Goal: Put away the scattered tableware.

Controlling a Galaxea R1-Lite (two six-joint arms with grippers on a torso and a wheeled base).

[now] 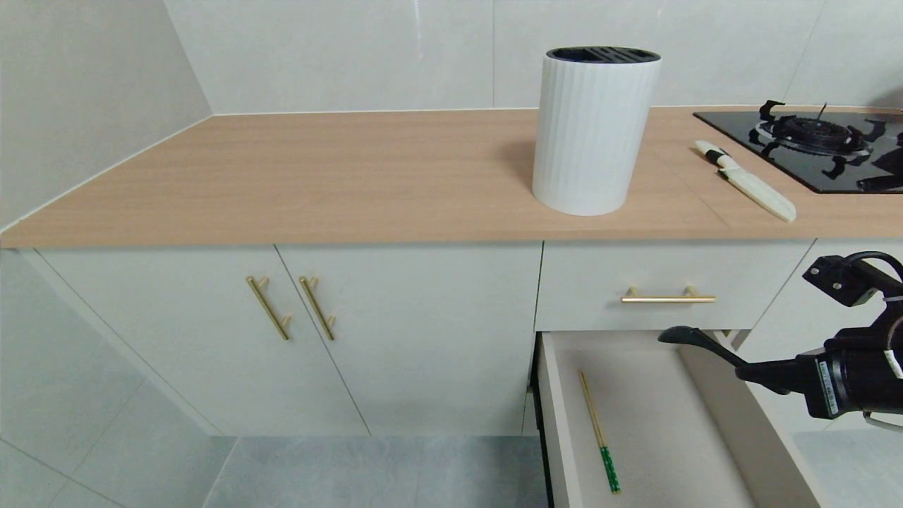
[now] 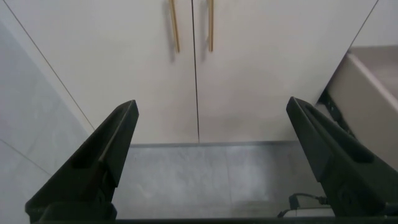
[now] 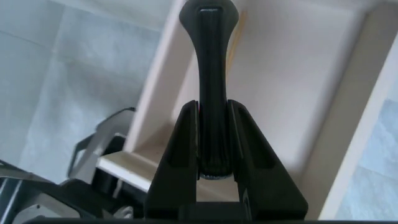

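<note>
The right end effector (image 1: 758, 370) clamped a black spoon (image 1: 688, 336) over the open drawer (image 1: 553, 413) holding chopsticks (image 1: 598, 430); the left end effector (image 2: 211, 109) gaped wide before the cabinet doors (image 2: 255, 74); a knife (image 1: 748, 181) lay on the tabletop (image 1: 338, 176).

The left gripper (image 2: 211, 107) hung with its two black wedge-shaped fingers (image 2: 102, 152) spread wide apart, facing white cabinet doors (image 2: 112, 68) with two slim brass bar handles (image 2: 175, 25) (one either side of the door seam) above a grey tiled floor (image 2: 205, 177). A pale open drawer (image 2: 367, 81) stood beside the doors.
</note>
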